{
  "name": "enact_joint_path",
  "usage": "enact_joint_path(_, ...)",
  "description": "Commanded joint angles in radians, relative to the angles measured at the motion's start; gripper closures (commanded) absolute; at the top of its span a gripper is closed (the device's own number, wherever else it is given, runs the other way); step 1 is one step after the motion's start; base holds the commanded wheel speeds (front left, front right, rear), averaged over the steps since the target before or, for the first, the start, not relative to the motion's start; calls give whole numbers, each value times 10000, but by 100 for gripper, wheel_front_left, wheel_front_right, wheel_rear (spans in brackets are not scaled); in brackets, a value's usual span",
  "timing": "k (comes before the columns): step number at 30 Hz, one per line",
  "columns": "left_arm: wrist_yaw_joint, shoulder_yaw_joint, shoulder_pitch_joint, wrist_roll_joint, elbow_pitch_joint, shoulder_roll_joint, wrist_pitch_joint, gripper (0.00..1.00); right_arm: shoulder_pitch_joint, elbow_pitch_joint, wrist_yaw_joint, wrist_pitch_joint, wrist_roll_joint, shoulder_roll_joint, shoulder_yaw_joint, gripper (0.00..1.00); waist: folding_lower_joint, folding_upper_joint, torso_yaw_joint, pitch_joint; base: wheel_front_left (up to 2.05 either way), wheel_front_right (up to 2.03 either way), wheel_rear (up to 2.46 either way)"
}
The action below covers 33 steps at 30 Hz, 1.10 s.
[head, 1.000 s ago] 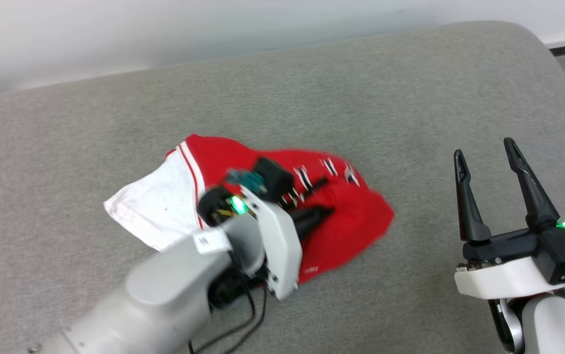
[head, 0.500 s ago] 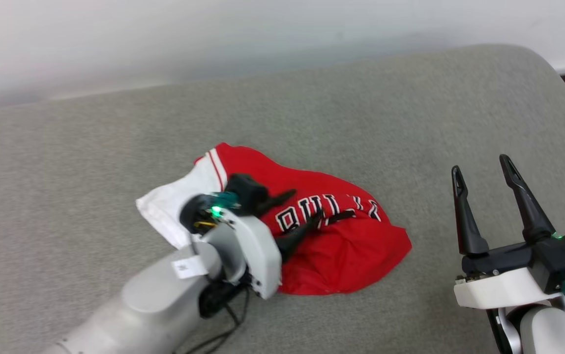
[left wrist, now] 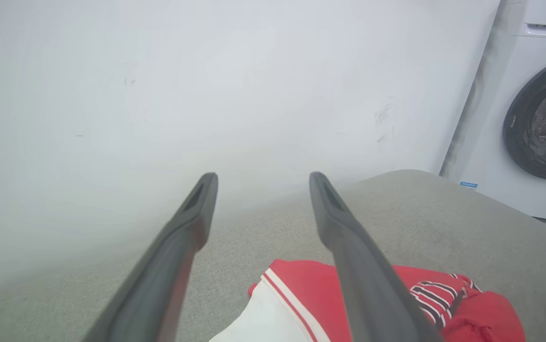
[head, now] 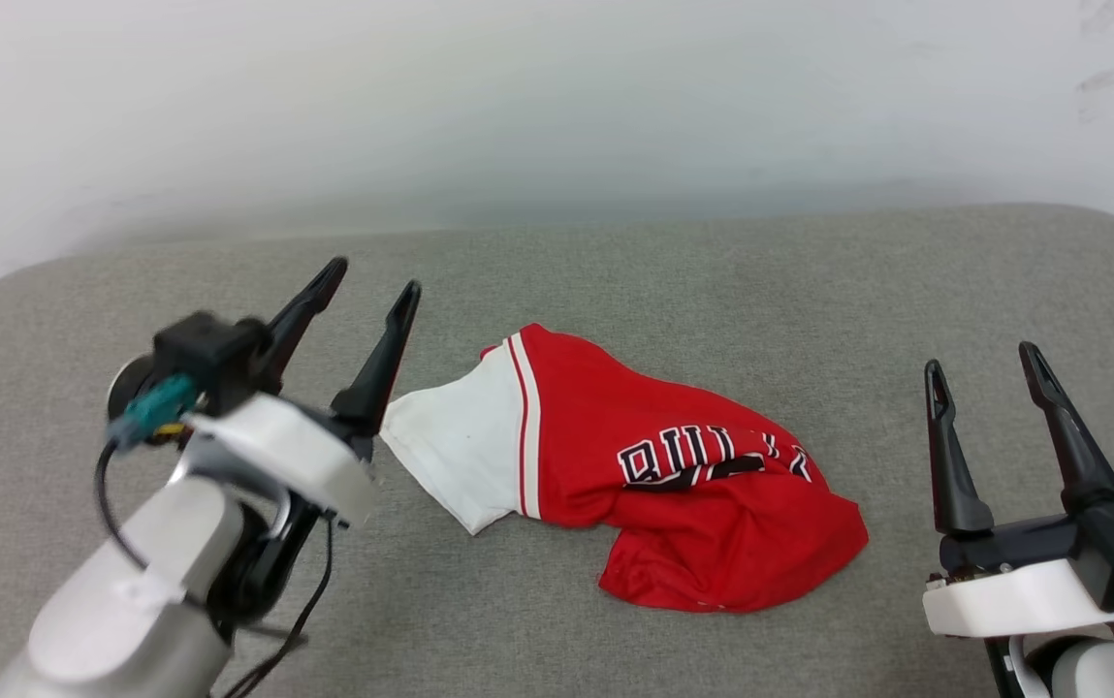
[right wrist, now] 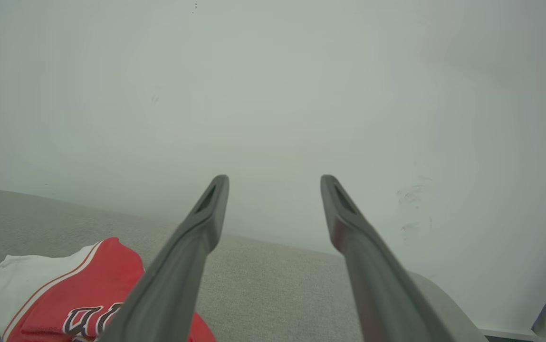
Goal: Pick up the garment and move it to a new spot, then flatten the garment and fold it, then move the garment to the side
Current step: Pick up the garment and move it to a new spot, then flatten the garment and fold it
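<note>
The left hand (head: 374, 274) is held at the near left of the grey fabric-covered bench (head: 712, 281), lifted clear of the cloth, its two dark fingers spread wide with nothing between them. The right hand (head: 981, 358) is held likewise at the near right, spread and empty. They are judged to be kept on either side of the garment (head: 673, 485) so that two edges can be taken together for the flattening, which is already begun.

Between the hands, on the middle of the bench, the garment is laid in a crumpled heap and is gripped by neither. It is a red jersey. One white short sleeve (head: 460, 441) is turned toward the left hand and is bordered by red-white striped trim. The black, white-outlined lettering is partly swallowed by a fold, and the red body is bunched toward the right.

Beyond the bench a plain pale wall (head: 557, 97) is seen, and past the bench's end, in the left wrist view, a white washing machine (left wrist: 539, 109).
</note>
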<state>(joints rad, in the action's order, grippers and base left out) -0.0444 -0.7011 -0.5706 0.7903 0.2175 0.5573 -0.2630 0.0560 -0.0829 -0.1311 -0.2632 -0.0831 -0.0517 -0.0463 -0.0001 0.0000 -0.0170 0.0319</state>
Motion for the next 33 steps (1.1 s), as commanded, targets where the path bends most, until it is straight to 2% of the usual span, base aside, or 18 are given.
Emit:
enact_joint_path(1,-178,433,525,-299,-350,-36,-20,0,-139,-69,7,-24,8,21,-31,0,1,0,87,-78,0,0,0)
enact_joint_path(5,-454,2009,2495,-1411,-1551,-455,-23,0,-327,-221,7,-24,152,23,-108,0,1,0,174,-138,0,0,0)
enact_joint_path(9,-489,3738,4102,-2132,-2435,-1390,-24,0,-458,-381,7,-24,294,23,-167,0,1,0,242,-99,0,0,0)
enact_joint_path(12,-182,4652,5023,-2700,-2865,-2128,-24,0,-519,-443,7,-24,344,22,-187,0,1,0,271,-71,0,0,0)
enact_joint_path(16,385,5362,5838,-3276,-2935,-2812,-25,0,-568,-424,7,-24,436,22,-71,0,1,0,231,-135,0,0,0)
enact_joint_path(20,919,5820,6216,-3702,-2904,-3310,-25,0,-555,-448,7,-24,576,24,-30,0,1,0,172,-135,0,0,0)
enact_joint_path(25,1357,5958,6211,-4081,-2691,-3616,-26,0,-489,-514,7,-24,593,23,113,0,1,0,58,6,0,0,0)
enact_joint_path(29,1539,5559,5845,-4160,-2188,-3365,139,0,-343,-587,7,-24,544,24,182,0,1,0,-120,252,0,0,0)
enact_joint_path(33,1649,5198,4982,-3903,-1858,-3037,998,0,-138,-711,7,-24,509,24,249,0,1,0,-298,748,0,0,0)
